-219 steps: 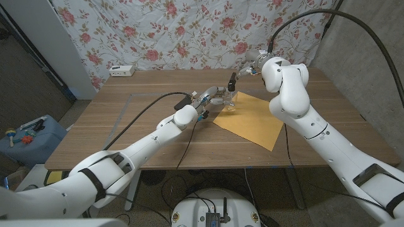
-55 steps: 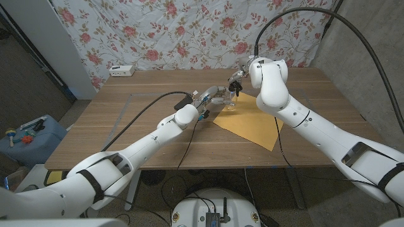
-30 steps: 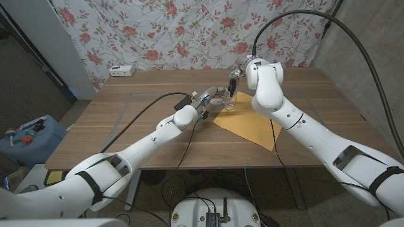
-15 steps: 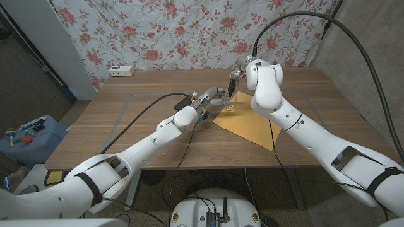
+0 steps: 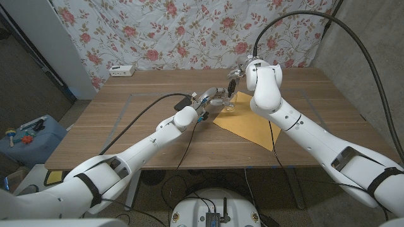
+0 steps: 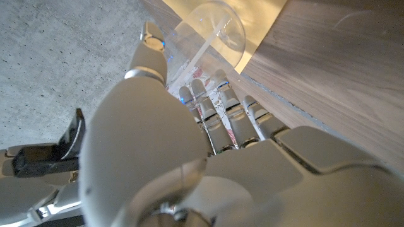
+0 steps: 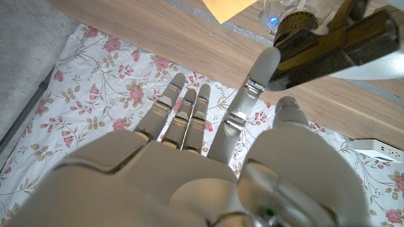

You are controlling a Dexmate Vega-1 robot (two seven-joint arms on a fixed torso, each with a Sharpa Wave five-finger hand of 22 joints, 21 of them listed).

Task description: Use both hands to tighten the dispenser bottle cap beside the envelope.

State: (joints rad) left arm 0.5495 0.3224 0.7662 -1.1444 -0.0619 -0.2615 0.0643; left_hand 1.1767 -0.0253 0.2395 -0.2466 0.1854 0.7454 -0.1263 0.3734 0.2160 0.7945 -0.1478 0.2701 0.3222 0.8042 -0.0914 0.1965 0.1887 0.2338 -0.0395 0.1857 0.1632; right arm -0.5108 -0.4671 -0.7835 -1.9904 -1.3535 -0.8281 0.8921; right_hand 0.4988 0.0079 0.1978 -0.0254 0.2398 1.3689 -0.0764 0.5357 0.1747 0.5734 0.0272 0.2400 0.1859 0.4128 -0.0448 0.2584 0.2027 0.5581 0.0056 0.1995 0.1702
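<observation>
Big wooden bench takes up most of the head view, with a flowery cloth hanging behind it and a white power strip sitting near the back left edge. A yellow-brown envelope lies flat on the right half of the bench. At the envelope's far left corner stands the clear dispenser bottle, and from the left wrist camera its base looks like it sits right on the envelope's edge. The left hand has its fingers wrapped around the bottle's side, so it's holding the body. The right hand hangs just above the bottle, at the cap end; in its own wrist camera the fingers are stretched out long and a bit apart, not curled around anything. Honestly can't tell from up here whether a fingertip is actually touching the cap, it's too small.
</observation>
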